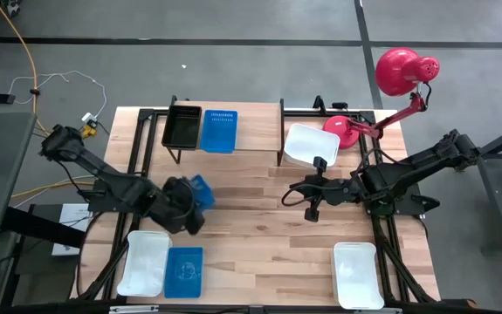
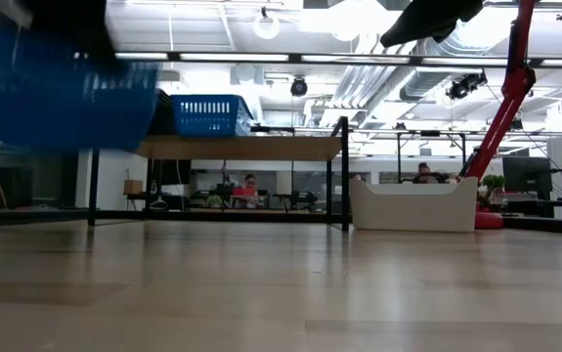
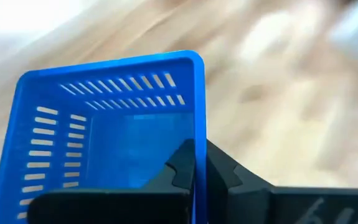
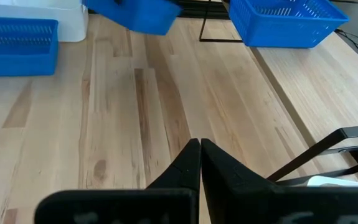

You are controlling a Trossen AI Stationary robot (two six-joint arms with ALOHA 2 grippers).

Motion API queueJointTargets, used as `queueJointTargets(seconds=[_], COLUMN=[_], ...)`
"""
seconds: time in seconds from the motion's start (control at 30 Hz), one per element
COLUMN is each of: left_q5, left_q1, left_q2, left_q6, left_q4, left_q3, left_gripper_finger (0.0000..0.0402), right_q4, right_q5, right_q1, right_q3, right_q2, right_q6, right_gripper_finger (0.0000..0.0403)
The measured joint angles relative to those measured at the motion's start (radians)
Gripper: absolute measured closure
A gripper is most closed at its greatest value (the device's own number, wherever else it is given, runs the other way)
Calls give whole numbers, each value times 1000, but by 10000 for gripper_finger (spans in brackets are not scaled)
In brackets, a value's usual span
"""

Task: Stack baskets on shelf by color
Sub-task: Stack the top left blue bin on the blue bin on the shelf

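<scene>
small blue basket point(image 3: 104, 130) is up off the bench point(image 1: 259, 218), its wall pinched in left gripper point(image 3: 194, 171), left-centre, well short of shelf point(image 1: 251, 135). right gripper point(image 4: 200, 155) clenched on nothing, mid-bench by white basket point(image 1: 307, 144).

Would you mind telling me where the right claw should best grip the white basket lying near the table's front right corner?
Judging by its pose, grip a long rim wall of the white basket from above: it lies open-side up, and the thin wall suits the right claw.
</scene>
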Motion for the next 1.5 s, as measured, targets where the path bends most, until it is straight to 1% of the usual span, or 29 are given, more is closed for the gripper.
queueJointTargets(seconds=[0.1,0.17,0.23,0.3,0.4,0.47,0.53,0.57,0.67,0.83,0.93,1.0,1.1,1.17,1.23,1.3,1.37,1.5], left_q5=[-23,-73,-149,-202,-216,-226,-229,-233,-289,-346,-328,-305,-342,-385,-409,-438,-474,-488], left_q1=[-18,-7,29,95,221,306,378,411,487,559,571,570,569,569,570,571,570,568], left_q2=[0,-1,-1,4,20,40,62,77,136,243,321,374,439,471,485,489,492,499], left_q6=[183,315,445,557,675,729,746,746,734,627,593,599,569,480,376,310,273,211], left_q4=[46,66,67,66,71,81,85,84,70,80,73,47,-104,-234,-314,-342,-348,-333], left_q3=[147,246,336,415,503,533,540,541,542,554,614,683,797,853,875,875,870,857], left_gripper_finger=[401,401,401,401,401,401,401,401,401,401,401,401,401,401,401,401,401,401], right_q4=[0,0,0,0,1,1,1,1,1,2,2,2,1,-1,-5,-5,-6,-6], right_q5=[2,4,4,4,5,5,5,9,26,27,27,27,26,27,27,27,27,27], right_q1=[0,0,0,0,0,0,0,0,0,-12,-32,-46,-68,-78,-85,-92,-94,-98], right_q3=[0,0,0,0,0,0,0,0,0,0,0,0,0,0,0,0,0,0], right_q2=[0,0,0,0,0,0,0,0,0,0,0,0,0,0,0,0,0,0], right_q6=[-6,-5,-5,-2,1,2,11,20,32,45,54,62,71,71,71,70,70,70], right_gripper_finger=[403,403,403,403,403,403,403,403,403,403,403,403,403,403,403,403,403,403])
